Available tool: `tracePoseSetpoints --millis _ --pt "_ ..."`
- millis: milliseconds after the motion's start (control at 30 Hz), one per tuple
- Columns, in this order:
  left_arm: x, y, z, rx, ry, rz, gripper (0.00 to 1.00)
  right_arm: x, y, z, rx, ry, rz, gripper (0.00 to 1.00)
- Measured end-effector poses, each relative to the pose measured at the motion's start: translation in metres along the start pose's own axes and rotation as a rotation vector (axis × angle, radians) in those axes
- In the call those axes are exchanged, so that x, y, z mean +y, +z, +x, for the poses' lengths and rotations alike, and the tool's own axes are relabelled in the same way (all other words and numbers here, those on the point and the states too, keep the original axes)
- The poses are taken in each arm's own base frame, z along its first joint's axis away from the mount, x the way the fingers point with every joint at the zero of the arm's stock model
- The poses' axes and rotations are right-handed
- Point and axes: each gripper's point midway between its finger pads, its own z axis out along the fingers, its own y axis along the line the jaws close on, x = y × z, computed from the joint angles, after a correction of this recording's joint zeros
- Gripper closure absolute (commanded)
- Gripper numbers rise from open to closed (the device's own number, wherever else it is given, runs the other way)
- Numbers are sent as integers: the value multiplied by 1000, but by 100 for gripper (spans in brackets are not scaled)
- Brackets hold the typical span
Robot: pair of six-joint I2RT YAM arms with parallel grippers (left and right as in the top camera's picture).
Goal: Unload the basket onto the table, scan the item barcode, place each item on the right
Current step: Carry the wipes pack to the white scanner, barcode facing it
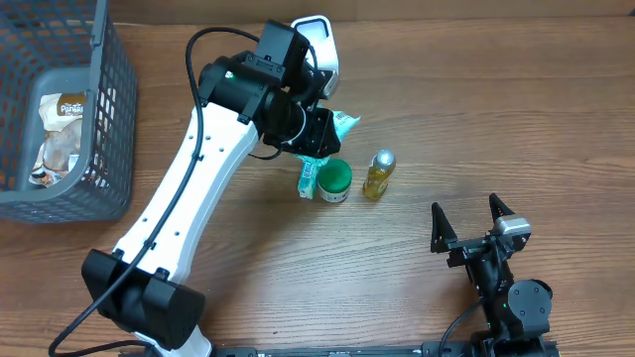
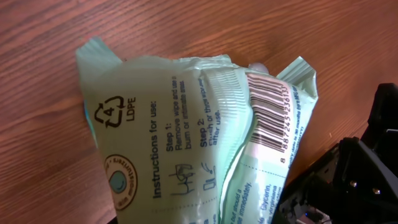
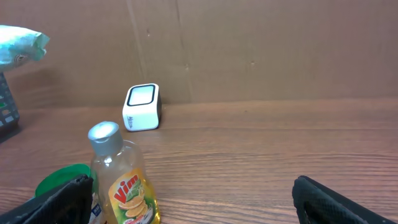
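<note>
The wipes packet (image 1: pixel 343 123) is hanging above the table (image 1: pixel 496 99) in the left gripper (image 1: pixel 316 131), just in front of the white scanner (image 1: pixel 319 42), and two parts of the packet are sticking out from under the arm in the overhead view, one pointing toward the right side of the table. In the left wrist view the packet (image 2: pixel 186 137) is filling most of the frame, its long axis running away from the camera toward its crimped far edge, and its crumpled printed side with the barcode (image 2: pixel 273 112) is facing the camera. The left gripper's jaws are standing narrow, pinching the packet's near end. The right gripper (image 1: pixel 466 213) is staying raised near the table's front edge, well apart from the packet, its jaws spreading wide and touching nothing. A dish-soap bottle (image 1: pixel 379 175) and a green-lidded jar (image 1: pixel 334 181) are standing just below the held packet, and a basket (image 1: pixel 99 99) is sitting at far left.
</note>
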Motion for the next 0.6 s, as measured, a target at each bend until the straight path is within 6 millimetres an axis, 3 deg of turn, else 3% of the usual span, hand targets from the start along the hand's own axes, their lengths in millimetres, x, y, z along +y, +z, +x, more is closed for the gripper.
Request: tracePoseSetpoints --millis 233,600 --pt "-1 1 2 9 -6 0 88 0 0 0 0 0 0 0" --pt "-1 1 2 8 -6 0 92 0 0 0 0 0 0 0"
